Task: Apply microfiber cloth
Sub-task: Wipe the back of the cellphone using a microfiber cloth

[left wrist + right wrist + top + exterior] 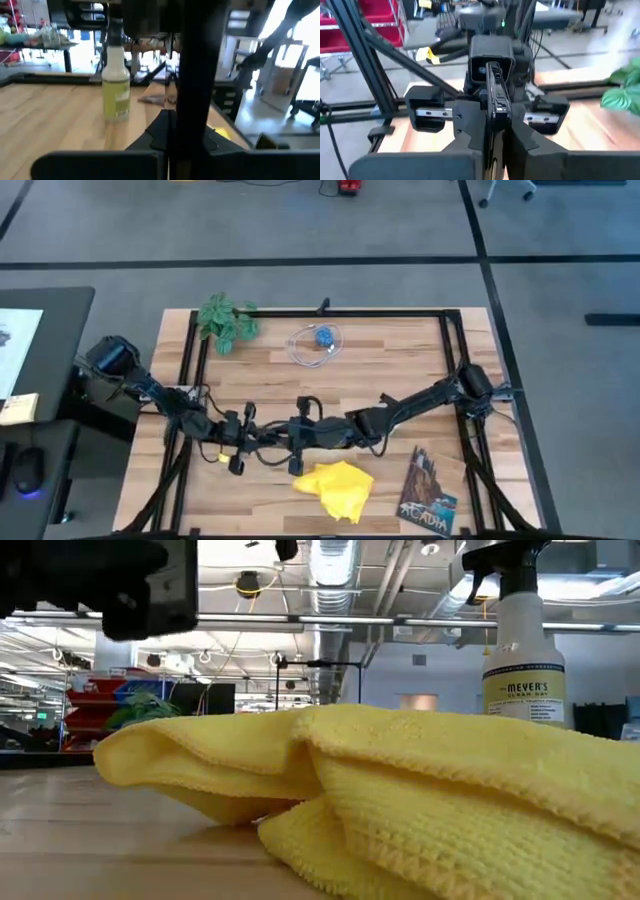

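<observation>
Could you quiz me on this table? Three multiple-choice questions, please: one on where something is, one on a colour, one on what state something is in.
1. Where is the microfiber cloth?
A. On the table, beside the booklet
B. Draped over the plant
C. In a gripper

2. What colour is the cloth?
A. Blue
B. White
C. Yellow

3. How is the right gripper?
A. Wide open, empty
B. Shut on a thin black smartphone
C. Shut on the booklet

Answers:
1 A: the microfiber cloth lies bunched on the table, next to the booklet.
2 C: it is bright yellow in the high and low views.
3 B: the right wrist view shows the right gripper closed around the smartphone, seen edge-on.
</observation>
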### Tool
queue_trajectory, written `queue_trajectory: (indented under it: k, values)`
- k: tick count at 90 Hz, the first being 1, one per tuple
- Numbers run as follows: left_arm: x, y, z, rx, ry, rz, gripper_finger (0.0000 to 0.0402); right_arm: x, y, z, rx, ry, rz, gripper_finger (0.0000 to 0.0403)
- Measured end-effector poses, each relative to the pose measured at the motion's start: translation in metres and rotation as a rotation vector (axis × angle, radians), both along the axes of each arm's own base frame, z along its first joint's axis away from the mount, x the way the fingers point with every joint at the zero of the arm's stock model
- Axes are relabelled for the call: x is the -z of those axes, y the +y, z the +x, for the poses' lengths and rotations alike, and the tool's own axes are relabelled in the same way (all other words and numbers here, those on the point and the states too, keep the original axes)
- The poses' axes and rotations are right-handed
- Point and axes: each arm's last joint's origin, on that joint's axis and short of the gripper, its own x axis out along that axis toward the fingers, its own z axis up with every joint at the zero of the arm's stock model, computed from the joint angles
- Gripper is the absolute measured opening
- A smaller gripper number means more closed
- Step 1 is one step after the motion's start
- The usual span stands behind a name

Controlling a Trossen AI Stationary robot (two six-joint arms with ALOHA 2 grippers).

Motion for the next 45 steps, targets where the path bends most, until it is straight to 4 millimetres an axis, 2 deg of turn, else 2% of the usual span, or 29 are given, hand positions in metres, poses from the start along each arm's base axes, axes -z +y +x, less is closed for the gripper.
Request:
queue_trajectory:
  k: [27, 45]
  values:
    - [-0.004, 0.002, -0.003, -0.002, 0.013, -0.023, 0.0127, 0.007, -0.002, -0.006, 0.030, 0.121, 0.027, 0.0019]
    - [0.000, 0.006, -0.005, -0.048, 0.085, -0.059, 0.0132, 0.015, -0.001, -0.010, 0.084, 0.159, 0.044, 0.0019]
